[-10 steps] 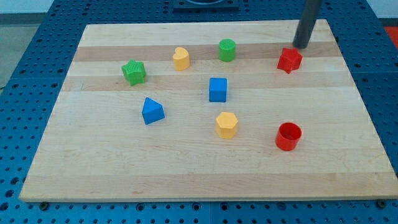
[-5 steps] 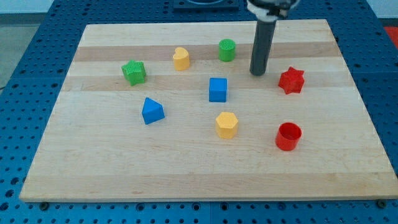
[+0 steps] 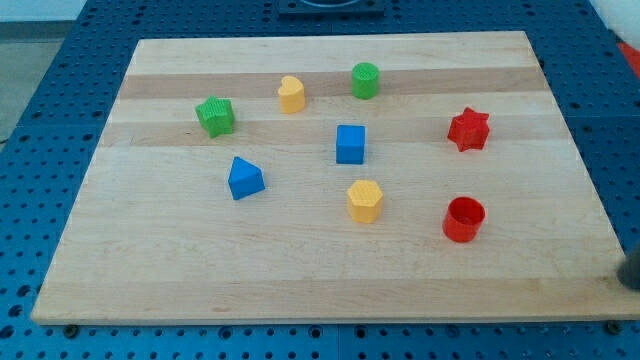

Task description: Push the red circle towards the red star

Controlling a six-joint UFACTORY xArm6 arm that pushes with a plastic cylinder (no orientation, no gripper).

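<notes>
Sitting near the view's bottom right of the worktop (image 3: 330, 290), the red circle (image 3: 464, 219) is my landmark for everything else. Well above it, toward the view's top and slightly to the view's right, stands the red star (image 3: 468, 130), clearly apart from it with bare wood between them. To the view's left of the red circle, near it and a touch higher, is the yellow hexagon (image 3: 365, 200); above that one lies the blue cube (image 3: 350, 144). Farther to the view's left of the circle sits the blue triangle (image 3: 245, 178). Up and far to the view's left of the circle are the green star (image 3: 215, 116), the other yellow block (image 3: 291, 94), whose shape I cannot make out, and the green cylinder (image 3: 365, 80), the last nearly at the board's top edge. My tip does not show clearly: a dark blur (image 3: 631, 270) at the view's right border, below and to the right of the red circle and over the board's right edge, may be my rod, so I cannot tell where its end rests. I have no hand that opens or closes, and nothing touches the circle.
</notes>
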